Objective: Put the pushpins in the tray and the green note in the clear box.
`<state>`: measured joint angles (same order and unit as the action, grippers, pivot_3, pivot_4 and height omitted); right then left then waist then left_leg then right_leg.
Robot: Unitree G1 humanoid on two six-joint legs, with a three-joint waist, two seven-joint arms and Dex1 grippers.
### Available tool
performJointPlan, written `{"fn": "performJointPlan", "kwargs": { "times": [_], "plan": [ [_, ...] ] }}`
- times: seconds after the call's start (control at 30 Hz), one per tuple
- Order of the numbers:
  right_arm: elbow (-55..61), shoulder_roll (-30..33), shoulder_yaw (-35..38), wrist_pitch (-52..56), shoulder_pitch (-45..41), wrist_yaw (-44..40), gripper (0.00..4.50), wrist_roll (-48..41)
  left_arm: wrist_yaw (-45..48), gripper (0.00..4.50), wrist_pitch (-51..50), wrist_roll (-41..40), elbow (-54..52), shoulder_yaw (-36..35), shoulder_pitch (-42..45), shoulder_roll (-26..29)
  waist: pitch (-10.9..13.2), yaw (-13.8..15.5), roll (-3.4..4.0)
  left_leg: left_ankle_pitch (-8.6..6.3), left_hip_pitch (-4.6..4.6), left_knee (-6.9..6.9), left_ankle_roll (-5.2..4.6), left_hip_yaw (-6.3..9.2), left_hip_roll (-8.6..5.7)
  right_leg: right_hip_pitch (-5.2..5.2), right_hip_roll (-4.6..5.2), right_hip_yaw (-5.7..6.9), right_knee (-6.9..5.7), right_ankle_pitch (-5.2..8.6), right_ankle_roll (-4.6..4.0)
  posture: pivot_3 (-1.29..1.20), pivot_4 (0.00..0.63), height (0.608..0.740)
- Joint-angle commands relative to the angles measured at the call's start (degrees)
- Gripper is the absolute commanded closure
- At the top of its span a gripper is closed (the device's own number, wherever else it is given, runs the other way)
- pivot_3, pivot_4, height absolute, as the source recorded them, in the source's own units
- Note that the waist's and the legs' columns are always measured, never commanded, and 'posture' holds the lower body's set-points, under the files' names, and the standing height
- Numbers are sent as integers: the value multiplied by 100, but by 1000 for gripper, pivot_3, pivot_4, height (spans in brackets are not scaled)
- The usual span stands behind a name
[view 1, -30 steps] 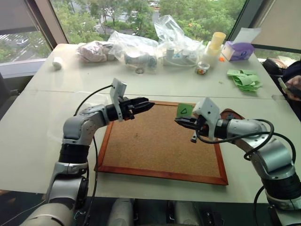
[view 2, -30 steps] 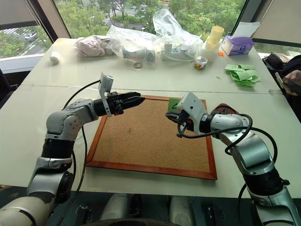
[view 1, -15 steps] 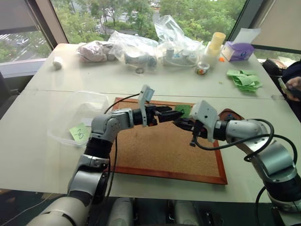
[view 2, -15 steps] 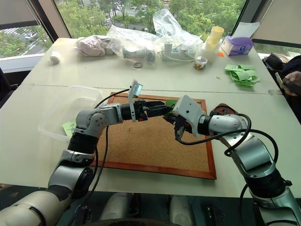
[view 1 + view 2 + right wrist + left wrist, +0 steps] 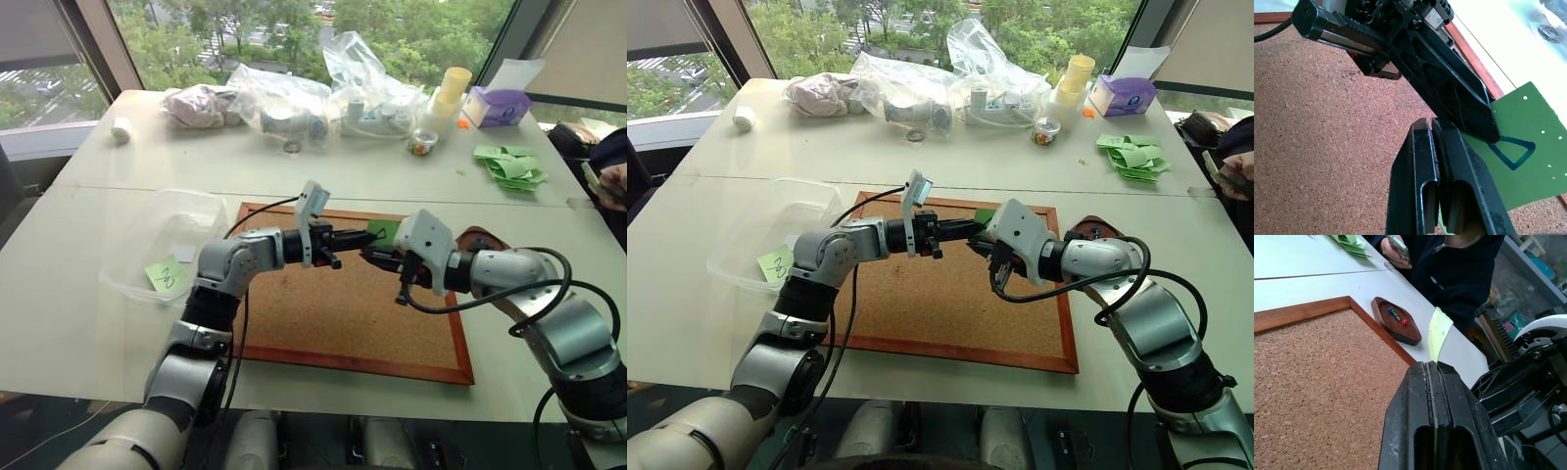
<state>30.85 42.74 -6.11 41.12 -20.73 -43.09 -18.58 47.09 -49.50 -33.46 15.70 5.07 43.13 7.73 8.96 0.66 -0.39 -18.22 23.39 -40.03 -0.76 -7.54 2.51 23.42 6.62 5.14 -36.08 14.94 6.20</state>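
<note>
White table (image 5: 88,294) spans the frame. Windows (image 5: 245,29) along the upper edge show green trees; daylight enters from there.

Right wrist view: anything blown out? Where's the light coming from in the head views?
Right wrist view: table beyond the corkboard glares near white; the green note reads fine. Left eye view: daylight from the windows behind the table, highlights on the clear bags.

Both arms are reached in over the middle, their tips brought together. The left gripper (image 5: 364,236) is pointed level toward the right, its fingers (image 5: 1437,396) pressed shut on the green note (image 5: 1439,333). The right gripper (image 5: 370,256) is angled slightly down toward the left, its fingers (image 5: 1437,166) closed together.
</note>
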Motion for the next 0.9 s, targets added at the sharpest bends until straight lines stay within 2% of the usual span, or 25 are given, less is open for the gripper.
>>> {"fn": "performJointPlan", "kwargs": {
  "times": [0.03, 0.13, 0.37, 0.47, 0.6, 0.7, 0.9],
  "plan": [
    [332, -31, 437, 185, -192, 130, 4500, -236, -77, 4462, 327, 170, 194, -155, 269, 29, 0, 1, 0, 0, 0, 0, 0, 0, 0, 0, 0, 0, 0, 0, 0, 0, 150, 740],
    [436, -20, 831, 447, -218, 253, 4500, -485, -54, 4462, 543, 324, 389, -123, 322, 91, 0, 8, 0, 0, 0, 0, 0, 2, 0, 0, 0, 0, 0, 0, 0, 0, 150, 740],
    [466, -316, 2259, 1339, -129, 841, 4500, -1417, -59, 4462, 802, 436, 588, -224, 336, 129, 0, 8, -1, -1, 1, 0, -1, 4, 0, 0, 1, 1, 0, -1, -1, 0, 150, 740],
    [230, -376, 2684, 1396, 182, 1016, 4500, -1494, -94, 4462, 808, 432, 578, -305, 341, 123, 0, 12, -1, -1, 1, 1, -2, 5, 0, -1, 2, 1, -1, -1, -2, 0, 150, 740],
    [-753, -413, 3280, 1308, 692, 1499, 4500, -1166, -146, 4462, 823, 426, 441, -370, 279, 139, 0, 11, -1, -2, 2, 0, -4, 2, -2, -1, 3, 0, -1, -1, -2, 0, 150, 740],
    [-1324, -392, 3304, 1109, 863, 1651, 4500, -975, -68, 4462, 997, 621, 147, -154, 118, 257, 0, 3, 1, -2, 2, 1, -4, -1, -2, 2, 4, 0, -2, -1, -2, 0, 150, 740],
    [-2470, -446, 2883, 536, 820, 1713, 4500, -535, -101, 4462, 1173, 782, -221, -48, -71, 301, -2, -38, 4, 2, -3, 2, 3, -4, 1, 2, -2, -1, -7, -1, -2, 0, 150, 740]
  ]
}}
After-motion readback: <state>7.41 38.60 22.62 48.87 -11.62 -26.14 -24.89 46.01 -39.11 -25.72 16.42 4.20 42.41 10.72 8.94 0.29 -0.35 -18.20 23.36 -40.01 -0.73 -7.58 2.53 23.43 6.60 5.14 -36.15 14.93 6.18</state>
